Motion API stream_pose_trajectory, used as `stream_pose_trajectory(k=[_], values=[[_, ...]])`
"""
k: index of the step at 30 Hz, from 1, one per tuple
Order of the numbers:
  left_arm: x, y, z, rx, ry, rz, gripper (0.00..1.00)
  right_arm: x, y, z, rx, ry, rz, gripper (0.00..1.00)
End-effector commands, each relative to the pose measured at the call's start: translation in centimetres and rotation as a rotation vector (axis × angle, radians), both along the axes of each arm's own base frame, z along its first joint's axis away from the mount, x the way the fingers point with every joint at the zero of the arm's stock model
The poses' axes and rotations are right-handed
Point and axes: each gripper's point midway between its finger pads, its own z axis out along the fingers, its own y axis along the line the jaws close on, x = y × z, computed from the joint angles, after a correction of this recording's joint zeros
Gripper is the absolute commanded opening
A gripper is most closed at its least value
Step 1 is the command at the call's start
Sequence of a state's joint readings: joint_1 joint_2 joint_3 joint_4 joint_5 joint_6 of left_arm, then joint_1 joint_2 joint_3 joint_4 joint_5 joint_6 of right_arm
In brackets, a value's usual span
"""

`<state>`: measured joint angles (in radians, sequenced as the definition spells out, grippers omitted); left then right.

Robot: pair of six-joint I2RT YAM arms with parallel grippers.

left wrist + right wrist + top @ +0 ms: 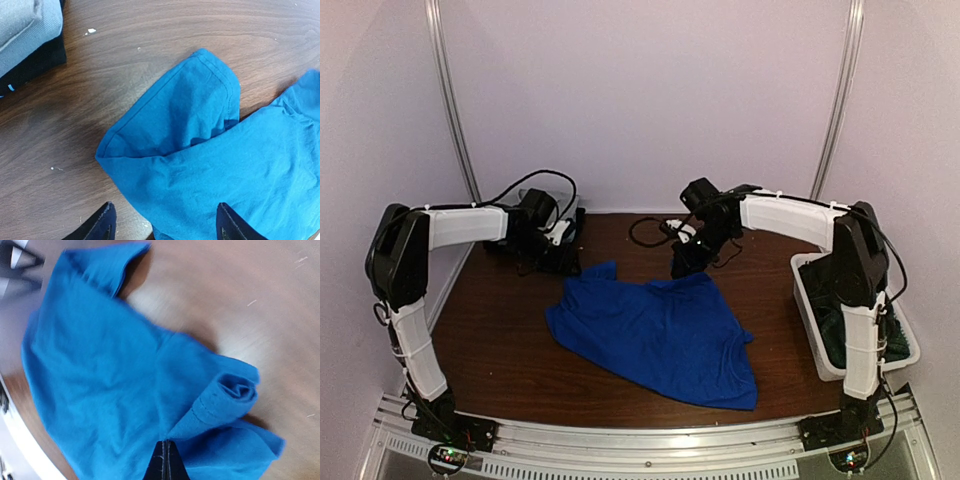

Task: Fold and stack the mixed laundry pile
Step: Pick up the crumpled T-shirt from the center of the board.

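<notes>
A royal-blue piece of the laundry lies spread on the brown table. My right gripper stands at its far edge. In the right wrist view this gripper is shut, with a raised fold of the blue cloth pinched at its tips beside a rolled sleeve. My left gripper hovers over the cloth's far-left sleeve. There it is open, its fingertips astride the blue edge and not touching it. A folded light grey garment rests on a black piece.
A white bin stands at the right edge of the table with a dark green-black garment inside. The right arm's own cable loops beside the right gripper. Pale walls enclose the table on three sides.
</notes>
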<state>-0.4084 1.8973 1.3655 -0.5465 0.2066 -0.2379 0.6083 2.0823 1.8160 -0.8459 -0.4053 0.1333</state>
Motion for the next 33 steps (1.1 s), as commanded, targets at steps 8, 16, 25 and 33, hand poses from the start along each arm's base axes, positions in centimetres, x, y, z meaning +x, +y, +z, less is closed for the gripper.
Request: stream_pose_trajectory(k=[8, 16, 25, 33], values=[[1.4, -0.5, 0.8, -0.013, -0.039, -0.019, 0.70, -8.5, 5.2, -0.1, 0.094, 0.114, 0.238, 0.47], [1.5, -0.5, 0.9, -0.014, -0.040, -0.022, 0.70, -4.3, 2.2, -0.3, 0.055, 0.090, 0.142, 0.64], [1.5, -0.4, 0.9, -0.007, -0.041, -0.024, 0.70, -6.4, 2.6, -3.9, 0.048, 0.229, 0.158, 0.65], [1.8, -0.5, 0.9, -0.006, -0.045, -0.022, 0.70, -7.9, 3.0, -8.2, -0.029, 0.301, 0.173, 0.61]])
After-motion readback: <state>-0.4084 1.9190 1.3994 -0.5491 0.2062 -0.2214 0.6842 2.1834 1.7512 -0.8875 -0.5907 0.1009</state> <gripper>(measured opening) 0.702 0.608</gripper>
